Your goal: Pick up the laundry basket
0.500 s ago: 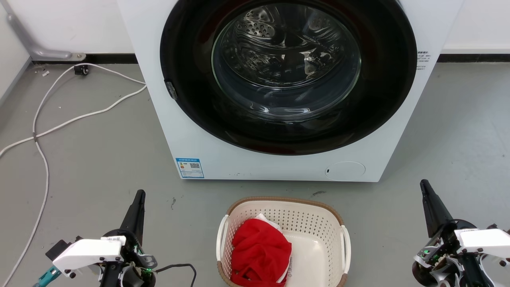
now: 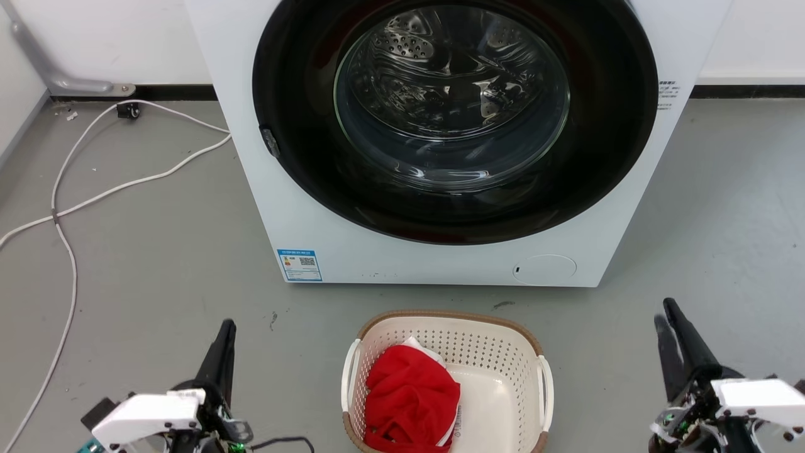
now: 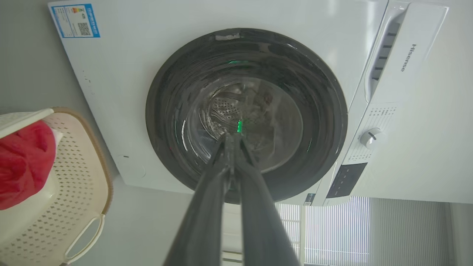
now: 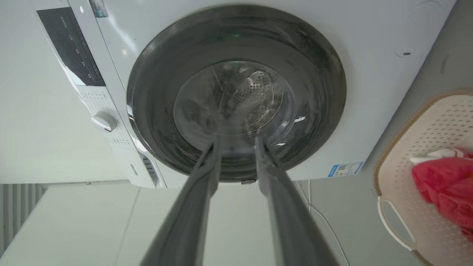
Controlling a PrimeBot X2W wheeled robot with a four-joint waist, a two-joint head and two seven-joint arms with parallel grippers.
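Note:
The laundry basket (image 2: 385, 322) stands on the grey floor in front of the washing machine, cream-white with a brown rim and a white loop handle on each side. A red garment (image 2: 412, 393) lies in its left half. My left gripper (image 2: 227, 326) hovers to the basket's left, fingers pressed together, shut on nothing. My right gripper (image 2: 665, 311) hovers to the basket's right with a gap between its fingers, open. Both are well clear of the handles. The left wrist view has the basket (image 3: 77, 166) at its left edge, and the right wrist view has the basket (image 4: 428, 140) at its right edge.
The white washing machine (image 2: 295, 207) with its round dark door stands just behind the basket. White cables (image 2: 63, 207) trail across the floor at the left. Bare grey floor lies on either side of the basket.
Both grippers have drawn back toward the bottom of the head view. The right gripper's fingers have parted. The basket has not moved.

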